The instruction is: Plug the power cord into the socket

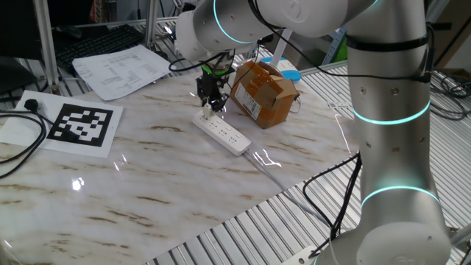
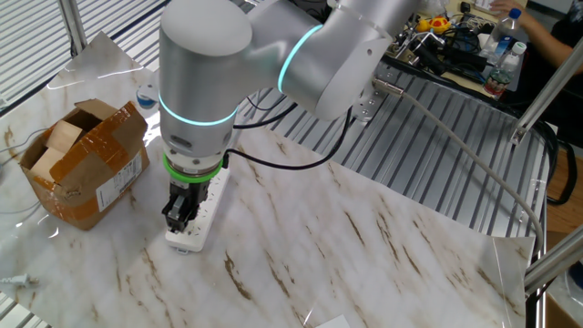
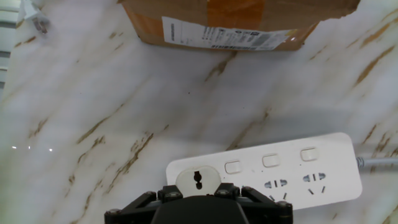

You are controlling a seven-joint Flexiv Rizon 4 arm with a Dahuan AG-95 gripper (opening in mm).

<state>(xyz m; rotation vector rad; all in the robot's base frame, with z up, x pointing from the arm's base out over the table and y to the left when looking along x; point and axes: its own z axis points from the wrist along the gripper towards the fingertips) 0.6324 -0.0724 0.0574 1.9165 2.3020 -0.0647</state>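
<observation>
The plug (image 3: 197, 180) is seen on the strip's (image 3: 323, 177) end outlet, half hidden by the gripper (image 3: 198, 200). The fingertips are cut off, so the grip cannot be told.

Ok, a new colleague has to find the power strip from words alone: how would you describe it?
Start at the marbled table and find the brown cardboard box. Right beside it lies the power strip, long, white and rectangular, under the robot's claw. Unlike the box, it is flat, with a row of outlets and small square buttons.
</observation>
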